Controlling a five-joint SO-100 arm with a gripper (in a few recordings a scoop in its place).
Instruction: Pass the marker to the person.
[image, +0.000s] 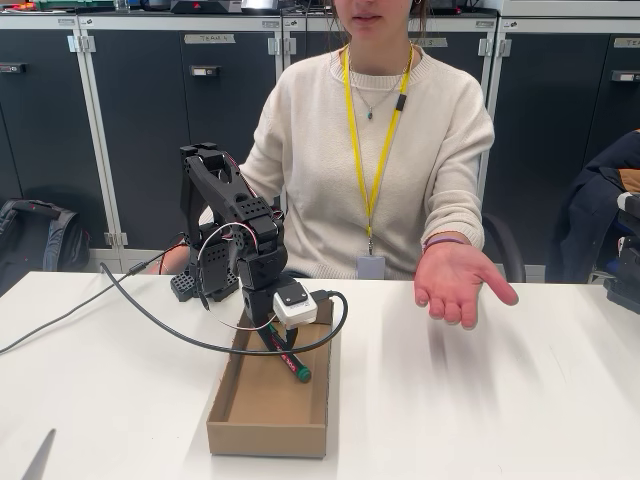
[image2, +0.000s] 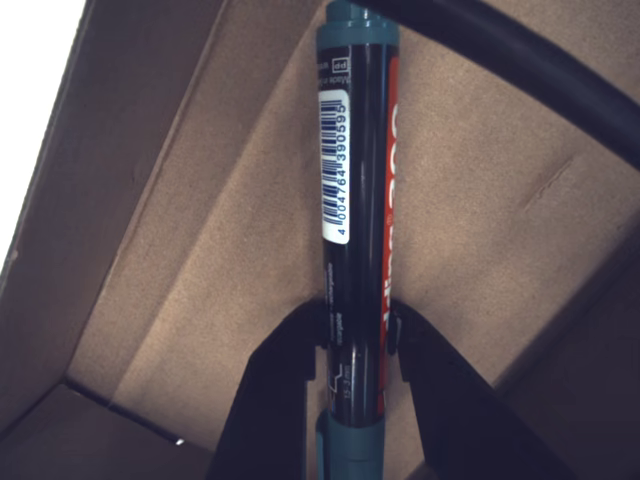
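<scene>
- The robot's hand (image: 277, 335) reaches down into a shallow cardboard tray (image: 268, 432) on the white tabletop (image: 480, 400), at about 7 o'clock from the middle of the fixed view.
- In the wrist view the hand (image2: 358, 335) is narrowed onto the marker (image2: 357, 200): a black finger (image2: 275, 390) presses the barrel from 9 o'clock and the other from 3 o'clock, near the marker's lower end.
- The marker (image: 290, 358) lies slanted inside the tray in the fixed view, its green tip pointing toward 5 o'clock, past the hand.
- In the wrist view the marker runs from 6 o'clock to 12 o'clock, with a white barcode label on its dark side, a red strip with white lettering beside it, and teal-green ends.
- Whether the marker touches the tray floor or is just off it, I cannot tell.
- A black cable (image: 200, 335) loops from the arm (image: 225, 215) round the front of the hand and over the tray.
- The person (image: 375, 150) sits behind the tabletop at 12 o'clock, in a cream sweater with a yellow lanyard.
- The person's open palm (image: 455, 285) is held up at 3 o'clock of the hand, well apart from it, above the tabletop edge.
- Dark cabinets (image: 140, 120) stand behind.
</scene>
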